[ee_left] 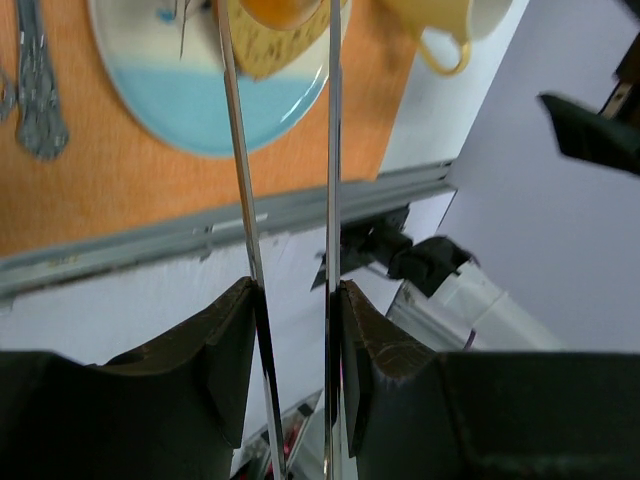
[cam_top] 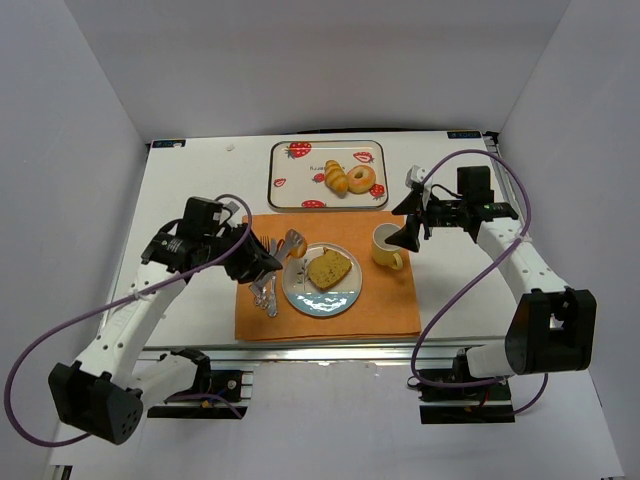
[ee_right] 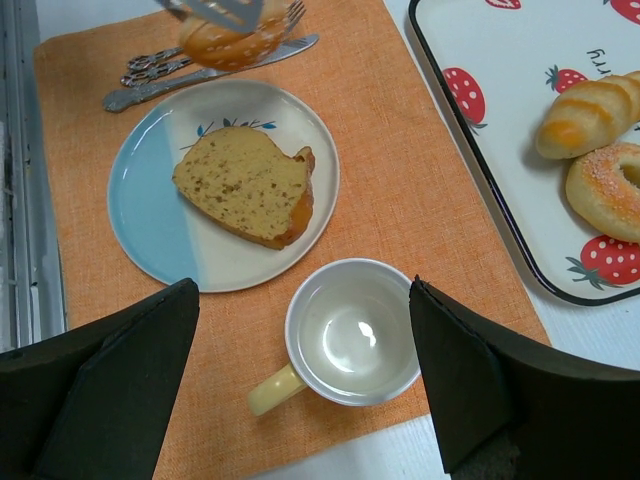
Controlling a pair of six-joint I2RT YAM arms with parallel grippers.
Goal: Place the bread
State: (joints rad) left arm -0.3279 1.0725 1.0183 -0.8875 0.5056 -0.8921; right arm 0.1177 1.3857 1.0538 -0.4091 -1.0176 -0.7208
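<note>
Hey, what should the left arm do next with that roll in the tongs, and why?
Probably shift the left gripper so the roll hangs over the bare blue part of the plate, then lower. The tongs hold the roll near the rim, by the cutlery, and the slice fills the other side.

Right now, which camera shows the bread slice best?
Right wrist: the slice lies whole, close and unblocked. Top external shows it small; left wrist catches only an edge between the tongs.
</note>
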